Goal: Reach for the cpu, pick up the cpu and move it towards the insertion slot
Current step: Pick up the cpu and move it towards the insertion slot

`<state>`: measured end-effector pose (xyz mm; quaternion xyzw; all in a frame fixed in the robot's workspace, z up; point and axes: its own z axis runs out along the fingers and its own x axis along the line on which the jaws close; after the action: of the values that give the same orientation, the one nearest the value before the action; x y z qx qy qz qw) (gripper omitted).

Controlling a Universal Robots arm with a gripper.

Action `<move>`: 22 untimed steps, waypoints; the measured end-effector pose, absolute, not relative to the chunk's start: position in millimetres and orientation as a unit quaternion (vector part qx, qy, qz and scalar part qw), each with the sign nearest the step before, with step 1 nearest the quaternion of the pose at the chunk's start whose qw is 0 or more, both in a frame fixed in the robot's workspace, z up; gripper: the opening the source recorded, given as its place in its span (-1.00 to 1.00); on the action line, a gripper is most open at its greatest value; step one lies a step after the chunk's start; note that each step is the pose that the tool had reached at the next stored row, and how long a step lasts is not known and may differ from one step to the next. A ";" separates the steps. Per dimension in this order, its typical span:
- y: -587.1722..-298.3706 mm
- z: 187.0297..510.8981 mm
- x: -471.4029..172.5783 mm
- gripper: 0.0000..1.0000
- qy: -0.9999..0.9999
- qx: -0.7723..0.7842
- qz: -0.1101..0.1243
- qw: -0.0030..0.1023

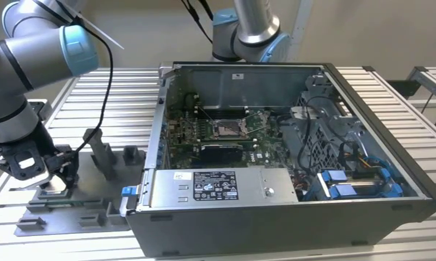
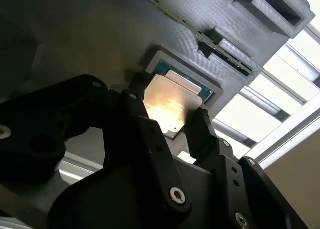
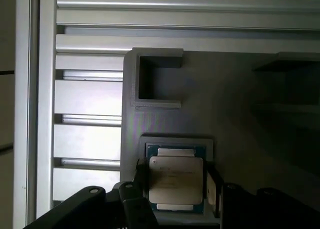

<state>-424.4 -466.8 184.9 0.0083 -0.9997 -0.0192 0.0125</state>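
Straddling the cpu [image 3: 176, 181] with the claw [image 2: 170, 105], masking two opposite edges; cannot tell whether clamped or just clear. Lying flat in a grey fixture [image 3: 240, 114] recess, metal top up, near-square, no clear long axis. Sitting lower left in the exterior view, well apart from the insertion slot [image 1: 226, 128].

Case wall [image 1: 156, 125] between tool [image 1: 56, 182] and insertion slot [image 1: 225, 128].
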 end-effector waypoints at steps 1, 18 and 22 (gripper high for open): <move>-466.8 184.9 -424.3 -1.00 -1.000 0.008 -0.019 0.013; -466.8 210.1 -424.3 -1.00 -1.000 0.008 -0.019 0.012; -466.8 219.4 -424.3 -1.00 -1.000 0.008 -0.019 0.012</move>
<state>-424.3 -466.8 219.4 0.0083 -0.9997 -0.0193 0.0125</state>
